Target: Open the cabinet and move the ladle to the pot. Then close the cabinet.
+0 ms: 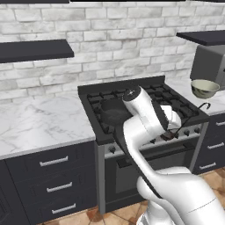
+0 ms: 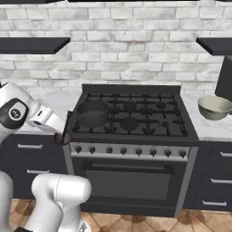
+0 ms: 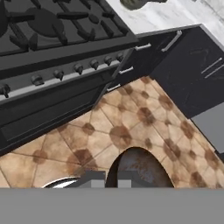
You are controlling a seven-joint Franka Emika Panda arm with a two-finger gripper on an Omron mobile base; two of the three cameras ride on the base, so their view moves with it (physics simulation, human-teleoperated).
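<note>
On the stove's front-left burner sits the pot (image 2: 92, 112). In front of it and to its right the pincer (image 2: 65, 134) is pinching the ladle (image 2: 67, 128), which hangs beside the stove's front edge. It should rise above the rim, then swing forward and left over the pot before letting go.

White arm bent forward and low, end effector (image 3: 106, 178) fingers closed, pointing downward.

— Is there room over the stove (image 2: 131, 113)?
— Its right burners are bare; the pot (image 2: 92, 112) takes the front-left one.
— And the counters?
— Left marble counter (image 1: 39, 121) lies open. On the right, an olive bowl (image 2: 214, 107) stands near the stove.
</note>
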